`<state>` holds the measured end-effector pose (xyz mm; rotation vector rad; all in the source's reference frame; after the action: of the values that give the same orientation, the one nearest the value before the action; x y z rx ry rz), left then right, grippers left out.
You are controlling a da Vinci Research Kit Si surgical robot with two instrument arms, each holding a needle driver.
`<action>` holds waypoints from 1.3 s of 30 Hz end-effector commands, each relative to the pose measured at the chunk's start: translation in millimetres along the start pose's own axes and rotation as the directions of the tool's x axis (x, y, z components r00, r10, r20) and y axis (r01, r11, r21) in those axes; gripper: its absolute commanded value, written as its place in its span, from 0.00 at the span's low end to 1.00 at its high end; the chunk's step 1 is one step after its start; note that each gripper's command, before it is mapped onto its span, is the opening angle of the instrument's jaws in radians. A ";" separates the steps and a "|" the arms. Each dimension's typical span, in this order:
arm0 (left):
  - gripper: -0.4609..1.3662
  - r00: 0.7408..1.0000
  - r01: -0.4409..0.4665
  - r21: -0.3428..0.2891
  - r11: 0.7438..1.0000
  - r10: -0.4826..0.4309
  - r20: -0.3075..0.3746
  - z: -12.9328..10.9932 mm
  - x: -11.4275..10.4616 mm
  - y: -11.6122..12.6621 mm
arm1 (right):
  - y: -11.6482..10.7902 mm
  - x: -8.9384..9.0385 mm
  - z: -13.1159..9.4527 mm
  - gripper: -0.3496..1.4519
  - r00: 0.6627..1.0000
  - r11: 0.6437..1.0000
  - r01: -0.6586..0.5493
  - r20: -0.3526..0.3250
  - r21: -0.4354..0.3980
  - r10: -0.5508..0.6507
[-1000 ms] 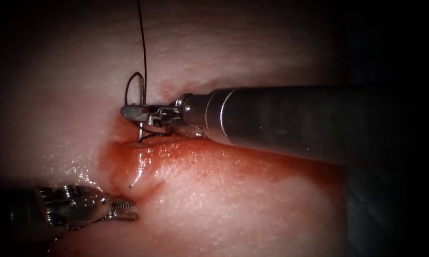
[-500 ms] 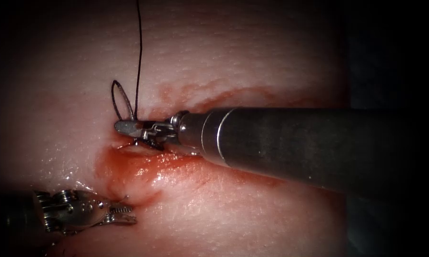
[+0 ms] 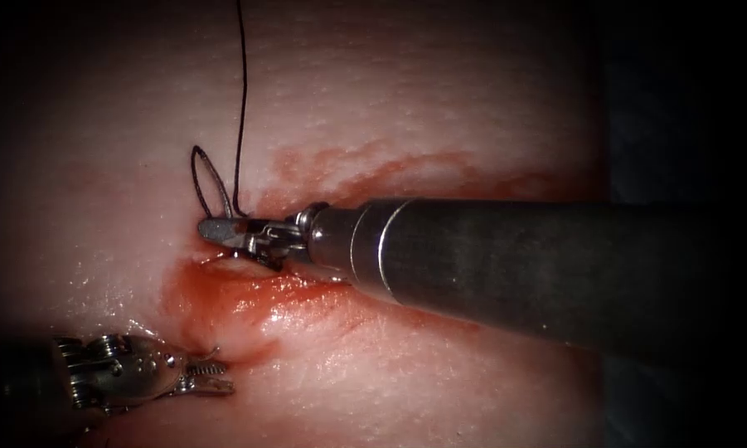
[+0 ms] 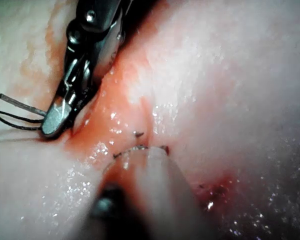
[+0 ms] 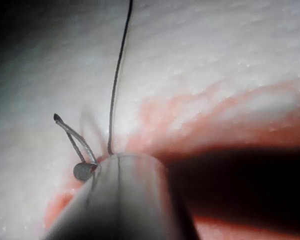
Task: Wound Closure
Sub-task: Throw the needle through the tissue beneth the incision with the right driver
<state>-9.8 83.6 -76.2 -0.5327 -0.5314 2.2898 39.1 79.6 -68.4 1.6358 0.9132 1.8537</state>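
Observation:
My right tool (image 3: 215, 231) reaches in from the right, above the cut (image 3: 232, 290). Its jaws are shut on the curved needle (image 3: 261, 251) near its tail. Most of the curve is buried in the tissue (image 3: 439, 91). Dark thread (image 3: 241, 99) runs up from the jaws, with a small loop (image 3: 201, 176) beside it. That tool (image 4: 57, 116) also appears in the left wrist view, and the thread (image 5: 119, 70) in the right wrist view. A thin metal tip (image 3: 209, 353) pokes out of the cut's lower edge. My left tool (image 3: 224, 375) sits just below it, jaws open, holding nothing.
Red fluid (image 3: 215, 299) pools in the cut and streaks the tissue above the right tool's shaft (image 3: 514, 265). The shaft covers the cut's right stretch. The left tool's wrist (image 3: 108, 377) lies low over the tissue at the lower left.
The right tool dropped and rolled, driving the needle's curve into the tissue. A thin tip came out beside the left tool. The left tool edged left and its jaws stayed slightly open.

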 end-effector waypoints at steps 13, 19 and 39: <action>0.36 1.000 0.000 0.000 1.000 0.000 0.000 0.0 0.1 -0.1 | -1.0 0.0 -0.7 0.00 0.999 1.000 0.010 -0.033 0.025 -0.009; 0.36 1.000 0.001 0.000 1.000 -0.001 0.000 0.0 0.1 0.0 | -3.3 3.9 -1.1 0.00 0.976 0.977 0.197 -0.112 0.081 -0.187; 0.35 1.000 0.001 0.000 1.000 -0.001 0.000 -0.1 -0.1 0.1 | -4.3 16.8 -1.2 0.83 0.677 0.697 0.708 -0.170 -0.115 -0.716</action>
<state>-9.7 83.4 -76.3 -0.5310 -0.5308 2.2884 35.0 95.0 -60.8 0.8412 1.3503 1.4522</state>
